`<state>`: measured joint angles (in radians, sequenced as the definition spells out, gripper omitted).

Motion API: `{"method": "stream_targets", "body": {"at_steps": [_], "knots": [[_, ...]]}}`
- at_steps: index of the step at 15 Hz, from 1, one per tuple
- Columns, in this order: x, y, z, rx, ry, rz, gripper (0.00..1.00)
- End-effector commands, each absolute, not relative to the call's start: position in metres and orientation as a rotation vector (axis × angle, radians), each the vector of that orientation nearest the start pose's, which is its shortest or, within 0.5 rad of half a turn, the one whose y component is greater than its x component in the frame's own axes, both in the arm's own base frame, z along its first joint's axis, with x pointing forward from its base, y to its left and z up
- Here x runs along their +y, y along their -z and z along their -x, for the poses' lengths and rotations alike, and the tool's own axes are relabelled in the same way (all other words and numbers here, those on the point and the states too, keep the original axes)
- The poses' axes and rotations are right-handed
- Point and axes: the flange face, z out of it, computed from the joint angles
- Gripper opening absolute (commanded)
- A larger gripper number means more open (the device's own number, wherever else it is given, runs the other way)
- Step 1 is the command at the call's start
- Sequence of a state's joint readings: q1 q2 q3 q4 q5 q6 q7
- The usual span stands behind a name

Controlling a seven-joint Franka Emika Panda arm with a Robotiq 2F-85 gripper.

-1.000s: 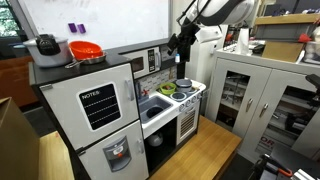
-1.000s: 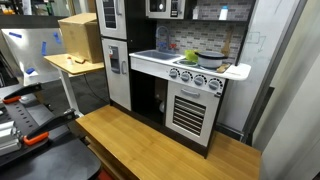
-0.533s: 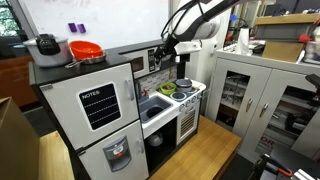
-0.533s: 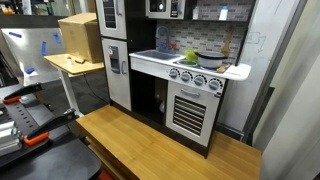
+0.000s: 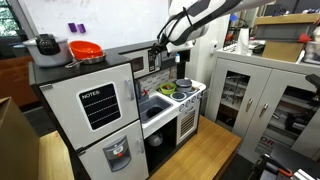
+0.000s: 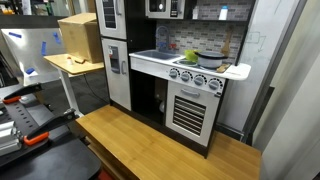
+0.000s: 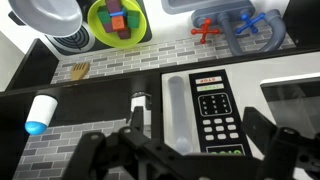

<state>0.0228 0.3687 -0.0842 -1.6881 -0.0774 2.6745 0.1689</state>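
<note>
Your gripper [image 5: 162,50] hangs close in front of the toy kitchen's microwave [image 5: 143,62], which sits up in the cabinet above the counter, between the fridge [image 5: 95,115] and the stove [image 5: 180,95]. In that exterior view the arm reaches in from the upper right. The jaws are spread as wide as they go and have hold of nothing. In the wrist view you see the gripper [image 7: 195,145] as dark fingers [image 7: 262,135] low in the frame, one to each side of the microwave's handle and keypad, and whether they touch it you cannot tell from here. Between them lies the keypad [image 7: 213,112], with the door's white handle [image 7: 176,108] just to its left. Further left a white and blue cylinder [image 7: 40,112] lies against the brick-pattern wall, well apart from the fingers. At the top of the wrist view, beyond the microwave, you look down on a green bowl [image 7: 117,20] filled with coloured blocks, with a pot [image 7: 48,12] just beside it on the stove, and on the red and blue taps [image 7: 228,25] over to the right. In both exterior views the bowl [image 6: 190,58] and pot [image 6: 210,58] stand side by side on the stove top, well below the gripper.
</note>
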Motion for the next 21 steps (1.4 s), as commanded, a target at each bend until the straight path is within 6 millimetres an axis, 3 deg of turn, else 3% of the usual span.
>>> {"method": "stream_targets", "body": {"at_steps": [1, 15, 17, 21], "knots": [[-0.030, -0.454, -0.719, 0.232, 0.969, 3.031, 1.00], [-0.055, -0.448, -0.739, 0.156, 0.887, 2.994, 1.00], [-0.056, -0.445, -0.740, 0.132, 0.876, 2.995, 0.74], [-0.055, -0.446, -0.740, 0.099, 0.872, 2.987, 0.45]]}}
